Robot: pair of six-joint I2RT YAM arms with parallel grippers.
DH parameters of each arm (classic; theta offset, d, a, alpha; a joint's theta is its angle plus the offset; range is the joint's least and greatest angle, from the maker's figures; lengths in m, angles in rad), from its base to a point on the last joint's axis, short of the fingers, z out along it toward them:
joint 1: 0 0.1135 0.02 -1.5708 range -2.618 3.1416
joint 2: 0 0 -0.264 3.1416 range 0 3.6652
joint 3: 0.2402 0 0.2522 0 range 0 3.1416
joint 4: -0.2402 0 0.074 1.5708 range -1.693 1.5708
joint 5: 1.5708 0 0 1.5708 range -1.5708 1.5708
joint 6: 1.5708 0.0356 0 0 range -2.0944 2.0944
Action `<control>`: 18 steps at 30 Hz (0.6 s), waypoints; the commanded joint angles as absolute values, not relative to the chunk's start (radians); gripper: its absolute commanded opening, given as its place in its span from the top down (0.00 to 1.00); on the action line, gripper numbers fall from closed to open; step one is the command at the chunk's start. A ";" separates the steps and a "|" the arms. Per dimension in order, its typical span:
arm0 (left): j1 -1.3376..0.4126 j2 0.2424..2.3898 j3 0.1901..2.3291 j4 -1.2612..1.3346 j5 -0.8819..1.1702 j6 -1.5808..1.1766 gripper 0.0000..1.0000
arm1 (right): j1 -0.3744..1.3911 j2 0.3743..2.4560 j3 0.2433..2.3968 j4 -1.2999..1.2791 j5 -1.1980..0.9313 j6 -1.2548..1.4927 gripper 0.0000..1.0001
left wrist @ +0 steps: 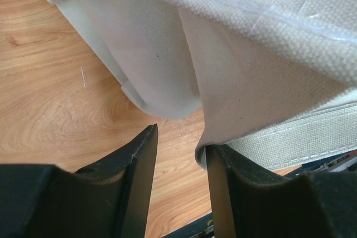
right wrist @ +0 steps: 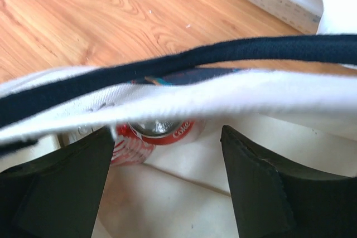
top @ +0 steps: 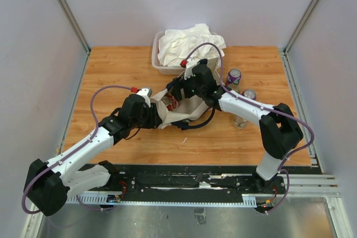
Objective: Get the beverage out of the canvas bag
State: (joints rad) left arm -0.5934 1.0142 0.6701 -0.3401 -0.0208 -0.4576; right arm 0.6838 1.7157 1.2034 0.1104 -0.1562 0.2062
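Note:
The cream canvas bag (top: 187, 110) lies on the wooden table with one navy handle (top: 196, 124) trailing toward the front. In the right wrist view its rim and navy strap (right wrist: 184, 62) cross the frame, and a red cola can (right wrist: 159, 132) lies inside the bag mouth. My right gripper (top: 177, 90) (right wrist: 167, 135) is open at the mouth, jaws wide apart either side of the can, not touching it. My left gripper (top: 158, 114) (left wrist: 181, 140) is open at the bag's left edge. A fold of the bag (left wrist: 240, 82) rests on its right finger (left wrist: 220, 182), with bare wood between the jaws.
A clear plastic tub (top: 158, 65) heaped with white cloth (top: 189, 43) stands just behind the bag. A purple can (top: 233, 77) and another can (top: 248, 96) stand to the right, beside my right forearm. Grey walls enclose the table.

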 commanded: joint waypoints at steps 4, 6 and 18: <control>-0.597 1.027 0.641 -0.331 -0.015 -0.466 0.56 | 0.699 1.757 1.210 0.238 -0.124 0.306 0.21; -0.597 1.032 0.639 -0.327 -0.010 -0.466 0.56 | 0.706 1.773 1.223 0.237 -0.119 0.306 0.19; -0.597 1.031 0.630 -0.321 -0.006 -0.468 0.56 | 0.744 1.857 1.278 0.211 -0.069 0.278 0.12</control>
